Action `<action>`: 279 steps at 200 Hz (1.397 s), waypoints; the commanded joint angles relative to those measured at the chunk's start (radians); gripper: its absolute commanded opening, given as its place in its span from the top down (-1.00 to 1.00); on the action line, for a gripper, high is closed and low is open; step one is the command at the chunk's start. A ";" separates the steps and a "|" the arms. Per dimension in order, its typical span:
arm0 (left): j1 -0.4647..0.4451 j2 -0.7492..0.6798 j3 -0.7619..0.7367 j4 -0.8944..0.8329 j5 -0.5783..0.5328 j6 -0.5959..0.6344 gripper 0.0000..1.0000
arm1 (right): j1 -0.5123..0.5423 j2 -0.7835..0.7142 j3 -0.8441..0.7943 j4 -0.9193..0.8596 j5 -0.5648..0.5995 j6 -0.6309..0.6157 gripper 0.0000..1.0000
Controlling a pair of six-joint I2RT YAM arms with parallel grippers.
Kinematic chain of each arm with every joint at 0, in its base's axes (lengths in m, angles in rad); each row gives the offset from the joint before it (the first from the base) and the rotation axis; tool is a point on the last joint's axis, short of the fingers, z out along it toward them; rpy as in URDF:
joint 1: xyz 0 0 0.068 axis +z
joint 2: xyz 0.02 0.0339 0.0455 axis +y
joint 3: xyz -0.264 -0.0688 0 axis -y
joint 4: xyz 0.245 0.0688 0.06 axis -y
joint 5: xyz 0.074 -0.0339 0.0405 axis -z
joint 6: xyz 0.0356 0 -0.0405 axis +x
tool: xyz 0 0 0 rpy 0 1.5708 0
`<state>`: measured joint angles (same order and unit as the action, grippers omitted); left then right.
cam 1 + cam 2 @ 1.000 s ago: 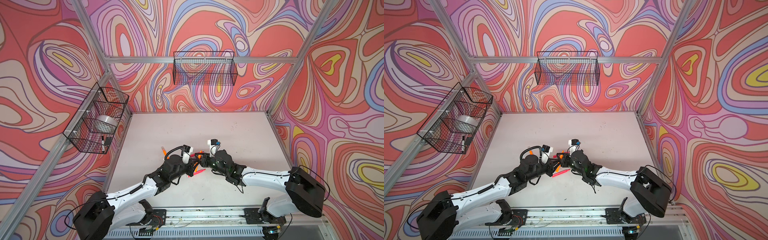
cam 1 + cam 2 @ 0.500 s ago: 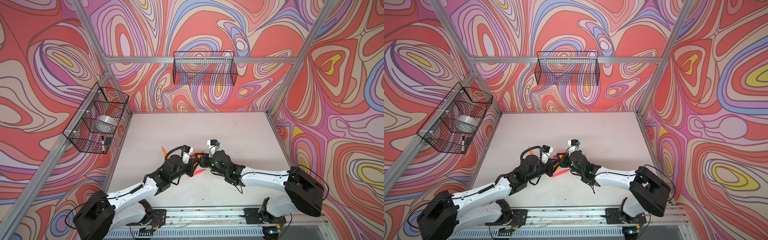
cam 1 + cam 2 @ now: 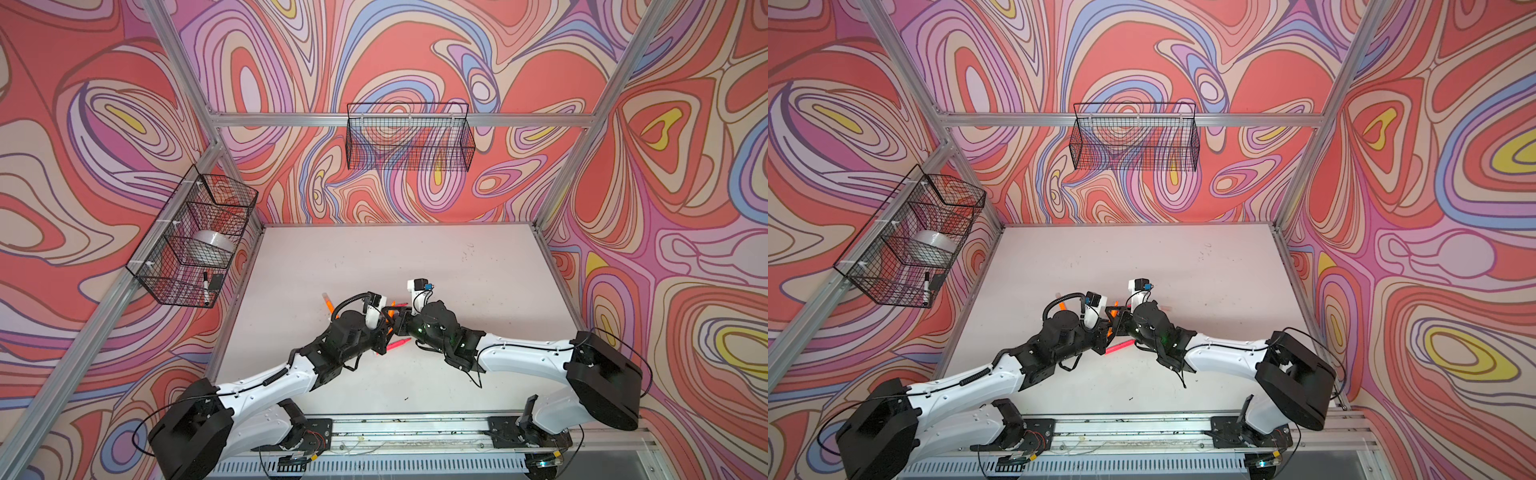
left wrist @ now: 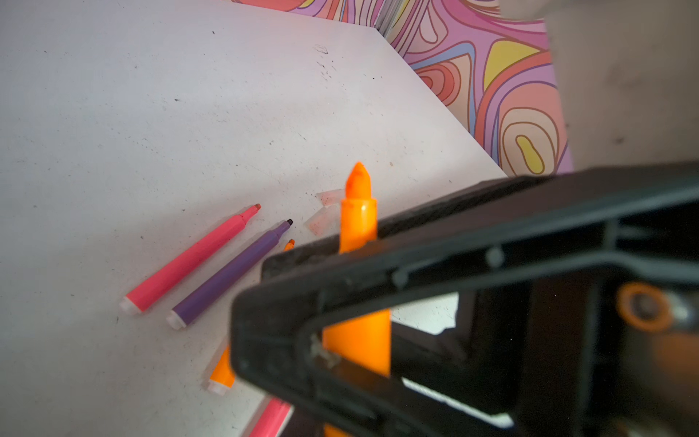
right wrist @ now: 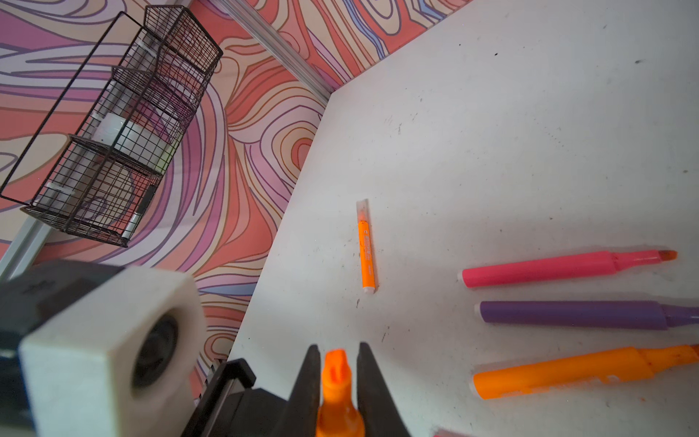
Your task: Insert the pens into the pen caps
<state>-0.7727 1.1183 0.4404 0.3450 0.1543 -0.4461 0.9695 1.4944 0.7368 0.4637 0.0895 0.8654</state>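
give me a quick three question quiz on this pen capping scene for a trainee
1. True or false: the purple pen lies uncapped on the table.
2. What colour is the capped pen lying apart from the others?
3. How many loose caps lie near the tip of the held pen, in the left wrist view? A none, B two, C five.
Key: 1 true; 2 orange; 3 B.

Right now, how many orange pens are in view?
3. The held orange pen is clamped in the right gripper, tip bare. A second orange pen lies uncapped beside the purple pen. The capped orange pen lies alone, farther left. Others may be hidden.
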 commanded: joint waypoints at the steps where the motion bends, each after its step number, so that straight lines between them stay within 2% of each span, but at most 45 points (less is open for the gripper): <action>1: -0.005 -0.030 -0.012 0.053 -0.019 -0.006 0.91 | 0.015 0.016 0.008 -0.020 -0.005 -0.010 1.00; 14: -0.005 -0.034 -0.020 0.061 -0.040 -0.010 1.00 | 0.015 0.014 0.003 -0.019 -0.005 -0.011 0.94; 35: -0.005 -0.034 -0.022 0.041 -0.115 -0.028 1.00 | 0.016 -0.003 -0.009 -0.024 0.017 -0.025 0.40; 44: -0.005 -0.029 -0.019 0.010 -0.182 -0.042 1.00 | 0.016 -0.029 -0.016 -0.058 0.050 -0.040 0.13; 54: -0.004 -0.025 -0.017 -0.030 -0.275 -0.061 1.00 | 0.016 -0.067 -0.033 -0.096 0.094 -0.055 -0.07; 73: 0.005 -0.022 -0.038 -0.068 -0.434 -0.116 1.00 | 0.015 -0.159 -0.086 -0.176 0.187 -0.072 -0.26; 92: 0.013 -0.041 -0.076 -0.041 -0.467 -0.129 1.00 | 0.015 -0.249 -0.139 -0.274 0.293 -0.070 -0.30; 126: 0.013 -0.081 -0.114 -0.005 -0.414 -0.113 1.00 | 0.014 -0.341 -0.205 -0.470 0.408 -0.001 -0.31; 152: 0.014 -0.093 -0.118 -0.005 -0.350 -0.100 1.00 | 0.013 -0.339 -0.262 -0.485 0.376 0.058 -0.27; 182: 0.015 -0.103 -0.117 -0.029 -0.319 -0.105 1.00 | 0.014 -0.240 -0.287 -0.442 0.321 0.115 -0.20; 215: 0.013 -0.134 -0.133 -0.058 -0.324 -0.111 1.00 | 0.014 -0.142 -0.292 -0.383 0.291 0.139 -0.14; 279: 0.014 -0.239 -0.160 -0.121 -0.349 -0.111 1.00 | 0.015 -0.095 -0.275 -0.363 0.292 0.139 -0.14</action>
<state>-0.7620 0.9134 0.2924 0.2680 -0.1776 -0.5510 0.9813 1.3800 0.4553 0.0799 0.3809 0.9936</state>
